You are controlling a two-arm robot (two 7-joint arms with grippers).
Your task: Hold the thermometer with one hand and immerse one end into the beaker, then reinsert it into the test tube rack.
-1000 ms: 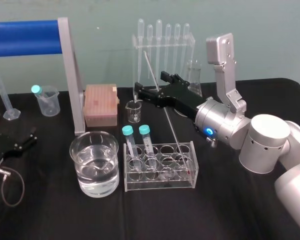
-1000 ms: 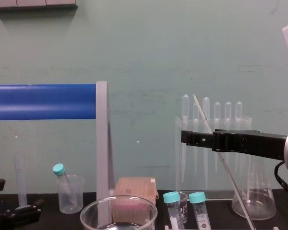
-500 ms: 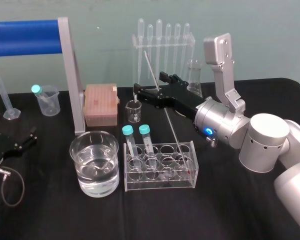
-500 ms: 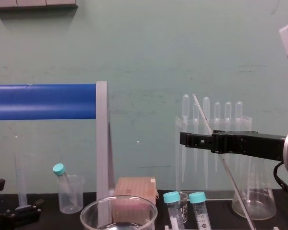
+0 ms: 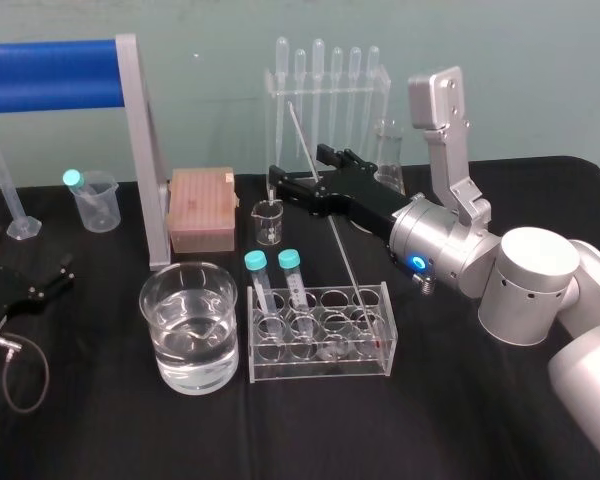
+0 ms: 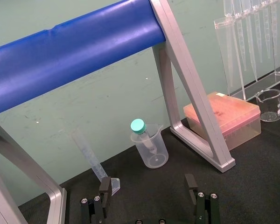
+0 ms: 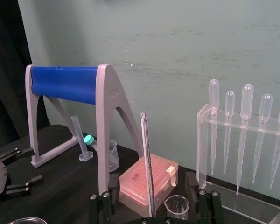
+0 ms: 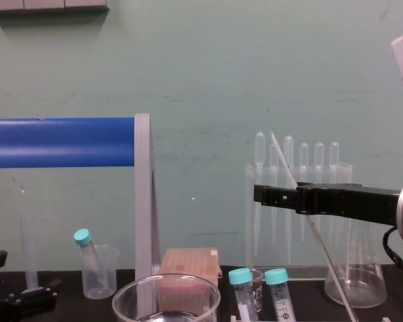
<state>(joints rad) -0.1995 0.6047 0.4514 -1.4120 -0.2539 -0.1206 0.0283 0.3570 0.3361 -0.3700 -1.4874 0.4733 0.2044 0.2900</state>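
The thermometer [image 5: 340, 250] leans in the low clear test tube rack [image 5: 320, 362], its upper end slanting back toward the pipettes. My right gripper [image 5: 298, 162] reaches in from the right and straddles the rod high up. In the right wrist view the thermometer [image 7: 147, 154] stands between the fingers [image 7: 191, 186] with a gap on each side, so the gripper is open. From the chest it crosses the thermometer [image 8: 282, 157] at pipette height. The water-filled beaker [image 5: 155, 310] stands left of the rack. My left gripper [image 6: 148, 186] rests open and empty at the far left.
Two teal-capped tubes [image 5: 290, 275] stand in the rack's left wells. Behind are a tall pipette stand [image 5: 325, 85], a conical flask [image 5: 387, 150], a small glass beaker [image 5: 268, 222] and a pink tip box [image 5: 202, 208]. A blue-barred grey frame [image 5: 140, 150] stands at the left.
My right gripper stays almost where it was around the thermometer. Nothing else has moved.
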